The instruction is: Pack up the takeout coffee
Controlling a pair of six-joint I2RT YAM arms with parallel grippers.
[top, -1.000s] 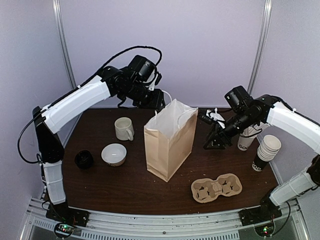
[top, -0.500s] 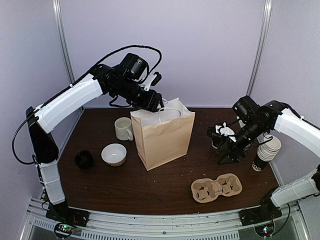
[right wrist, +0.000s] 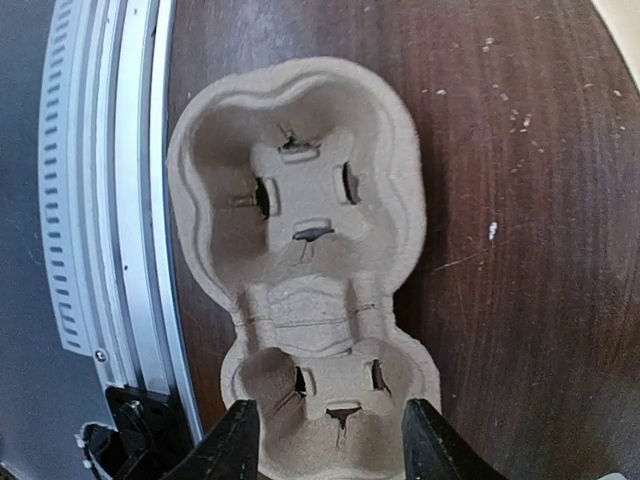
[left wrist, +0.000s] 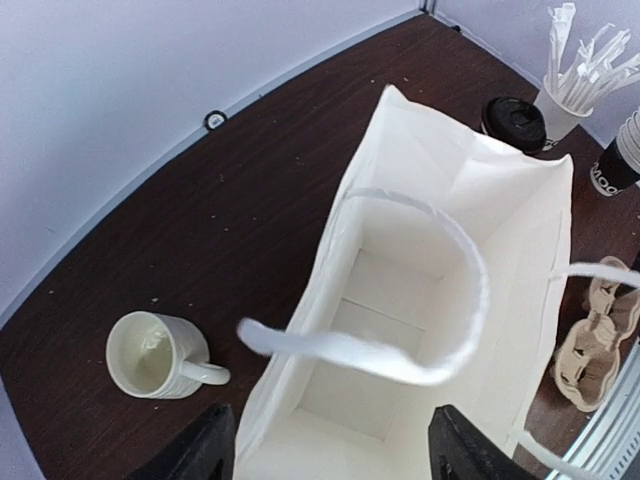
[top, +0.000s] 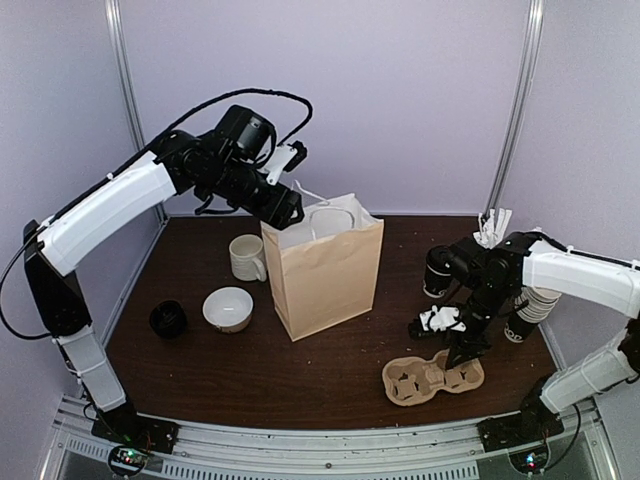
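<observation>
The takeout coffee (top: 437,272) is a black cup with a black lid. It stands on the brown tabletop (top: 250,370), to the right of the paper bag (top: 325,270) and near the back. Nothing is holding it. In the left wrist view the coffee sits just past the far end of the bag, beside a cup full of white straws (left wrist: 565,90).

The bag stands up tall in the middle of the tabletop. Its top is open and it is white inside. You can see its flat bottom, and there is nothing in it. One white handle (left wrist: 440,300) loops up over the opening.

The left fingers (left wrist: 200,455) are up at the top of the bag, at its left end. They are spread wide apart, one on each side of that end. They are not holding anything.

The right fingers (right wrist: 235,445) point down over a brown cup tray (right wrist: 300,280) near the front edge. The tray has two holes, and both are empty. These fingers are open too and hold nothing. The coffee is behind them, a little way off.

A cream mug (top: 248,257) and a white bowl (top: 228,308) sit left of the bag. A stack of paper cups (top: 530,312) stands at the far right.
</observation>
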